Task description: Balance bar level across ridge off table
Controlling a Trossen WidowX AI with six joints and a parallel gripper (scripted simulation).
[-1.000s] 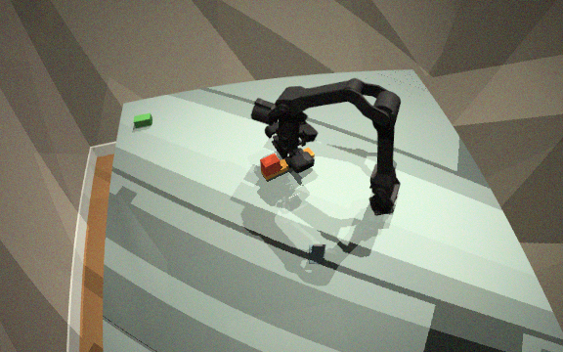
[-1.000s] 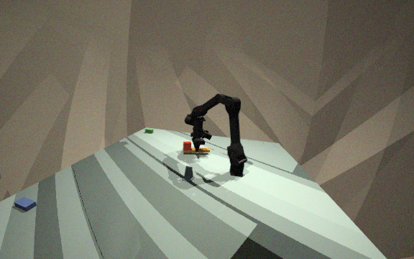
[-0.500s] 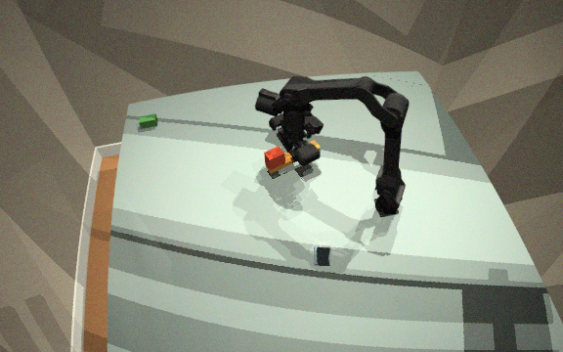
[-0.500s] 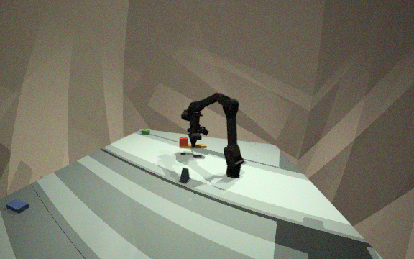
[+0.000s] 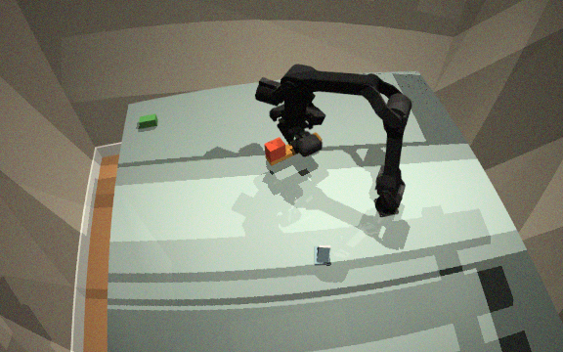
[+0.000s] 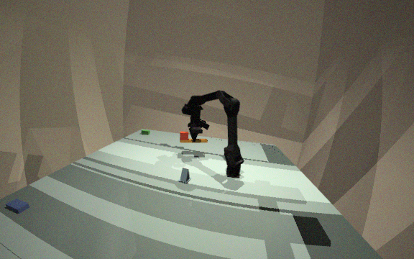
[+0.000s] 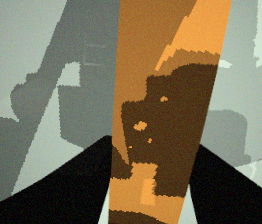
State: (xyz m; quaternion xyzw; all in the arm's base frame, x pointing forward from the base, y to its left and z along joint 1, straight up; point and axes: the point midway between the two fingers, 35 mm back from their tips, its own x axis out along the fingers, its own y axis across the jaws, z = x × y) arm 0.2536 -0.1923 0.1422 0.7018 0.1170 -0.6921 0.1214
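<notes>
The fingers [image 5: 295, 142] [image 6: 194, 139] are part-way open, closed firmly on the bar [image 5: 282, 157] [image 6: 203, 140] [image 7: 169, 30]. The red block [image 5: 275, 150] [image 6: 184, 136] sits on one end, beside the fingers; its weight could tip the bar if the ridge [image 5: 323, 255] [image 6: 185, 175], well apart from them, meets the wrong point.

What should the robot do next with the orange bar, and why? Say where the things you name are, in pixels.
Probably carry the orange bar [image 5: 288, 153] [image 6: 203, 140] [image 7: 167, 30] over toward the gray ridge [image 5: 324, 255] [image 6: 185, 175], keeping it level. The fingers grip it and it looks lifted, but the ridge stands apart from it, and the red block [image 5: 275, 150] [image 6: 184, 136] on one end could make it tip.
</notes>
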